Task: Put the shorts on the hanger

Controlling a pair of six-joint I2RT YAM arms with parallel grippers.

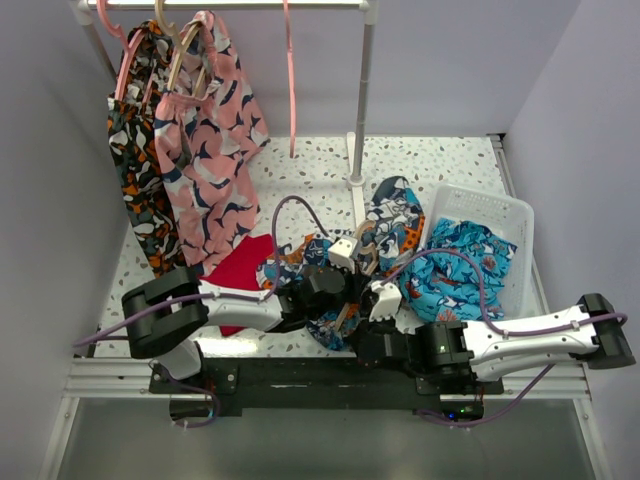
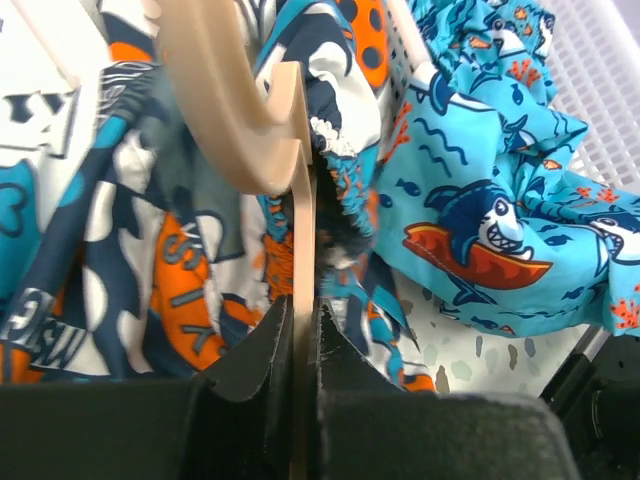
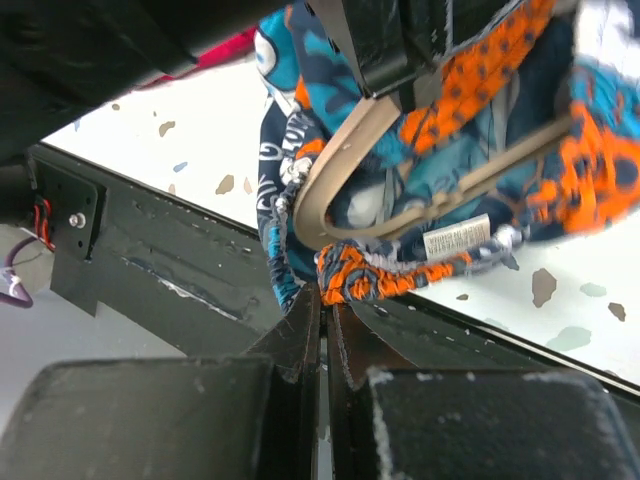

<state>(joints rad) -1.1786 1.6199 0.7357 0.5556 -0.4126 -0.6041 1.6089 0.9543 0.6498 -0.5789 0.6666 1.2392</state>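
Observation:
The shorts (image 1: pixel 392 214), printed in teal, orange, navy and white, lie bunched in the middle of the table. The tan hanger (image 1: pixel 366 246) lies on them, partly inside the fabric. My left gripper (image 2: pixel 303 305) is shut on a thin bar of the hanger (image 2: pixel 232 120), with the shorts (image 2: pixel 140 270) beneath it. My right gripper (image 3: pixel 326 292) is shut on the orange-and-navy waistband of the shorts (image 3: pixel 385 272), just below the hanger's curved end (image 3: pixel 335 185). In the top view both grippers meet over the shorts, left (image 1: pixel 348 288) and right (image 1: pixel 352 322).
A white basket (image 1: pixel 500 212) at the right holds turquoise shark-print shorts (image 1: pixel 455 265). A red cloth (image 1: pixel 240 265) lies to the left. A rack pole (image 1: pixel 358 110) stands behind. Pink shorts (image 1: pixel 210 150) and a dark printed pair (image 1: pixel 140 170) hang at the back left.

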